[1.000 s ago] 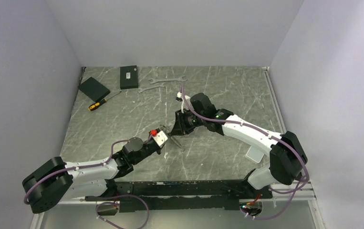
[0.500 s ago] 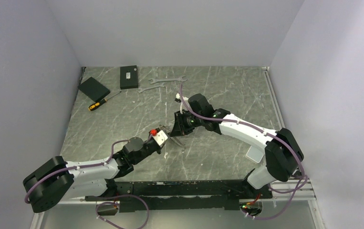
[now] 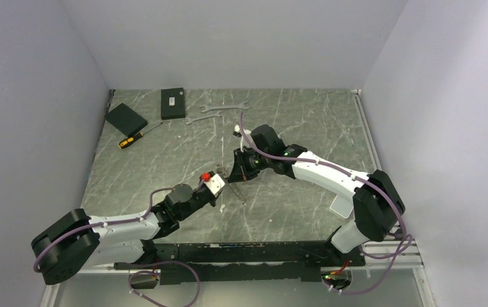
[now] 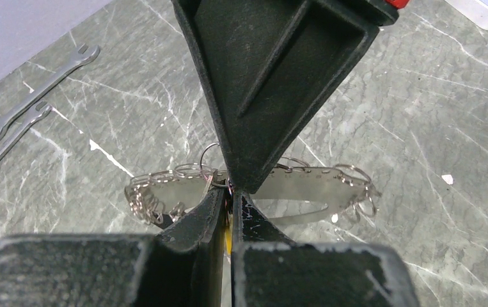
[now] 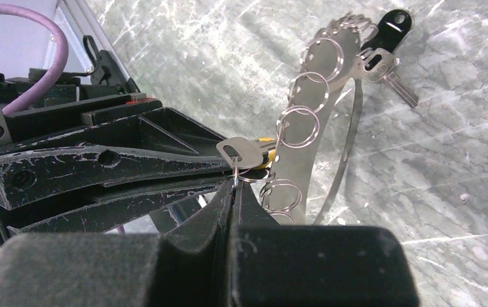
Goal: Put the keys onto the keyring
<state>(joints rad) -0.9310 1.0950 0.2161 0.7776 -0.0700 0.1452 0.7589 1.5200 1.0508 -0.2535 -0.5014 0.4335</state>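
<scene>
The keyring [image 4: 311, 183] is a flat silvery oval band with small split rings along its rim, held just above the table between both grippers [image 3: 237, 190]. My left gripper [image 4: 230, 196] is shut on a small key with a silvery head [image 5: 242, 152] and a yellow part [image 4: 228, 234], at the band's edge. My right gripper [image 5: 233, 186] is shut on a small split ring of the keyring, tip to tip with the left fingers [image 5: 100, 167]. A black-headed key [image 5: 394, 25] and a silver key [image 5: 389, 71] hang at the band's far end.
Two silver wrenches [image 3: 225, 107] [image 3: 199, 119] lie at the back, also in the left wrist view [image 4: 30, 89]. A black box [image 3: 173, 103], a black pad [image 3: 125, 118] and a yellow-handled screwdriver [image 3: 135, 136] are back left. A white object [image 3: 340, 206] lies by the right arm.
The right arm has edged slightly down. The left arm has hardly moved. The left grip is unchanged; the right gripper has just closed.
</scene>
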